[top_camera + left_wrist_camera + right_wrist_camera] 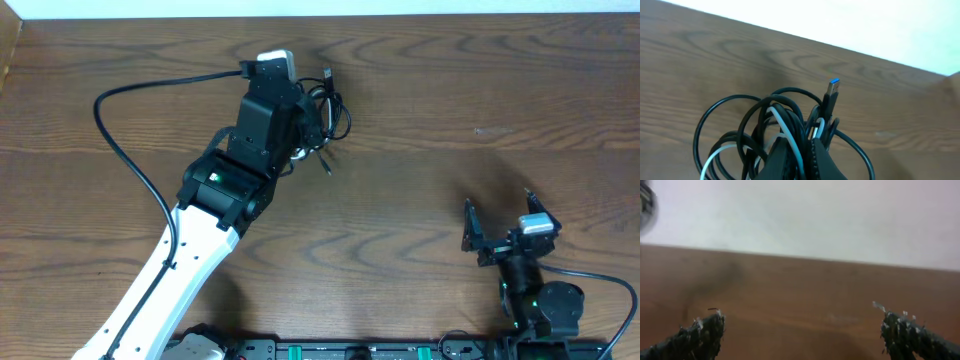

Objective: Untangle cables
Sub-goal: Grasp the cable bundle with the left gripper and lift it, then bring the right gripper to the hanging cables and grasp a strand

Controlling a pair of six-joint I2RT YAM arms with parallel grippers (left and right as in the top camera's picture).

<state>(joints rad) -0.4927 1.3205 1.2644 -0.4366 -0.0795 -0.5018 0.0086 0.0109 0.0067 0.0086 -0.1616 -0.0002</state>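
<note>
The cables (325, 108) are a tangled bundle of thin black cords and one white cord at the back middle of the table. In the left wrist view the cables (740, 125) loop around my left gripper (802, 145), which is shut on several strands, black and white. A black plug with a blue tip (832, 90) sticks up from the bundle. In the overhead view my left gripper (308, 115) sits at the bundle, mostly hidden by the wrist. My right gripper (497, 215) is open and empty at the front right, far from the cables; the right wrist view (800, 322) shows only bare wood between its fingers.
The left arm's thick black wire (120, 150) arcs over the left part of the wooden table (480, 100). A dark rail (330, 350) runs along the front edge. The table's back edge meets a white wall (865, 25).
</note>
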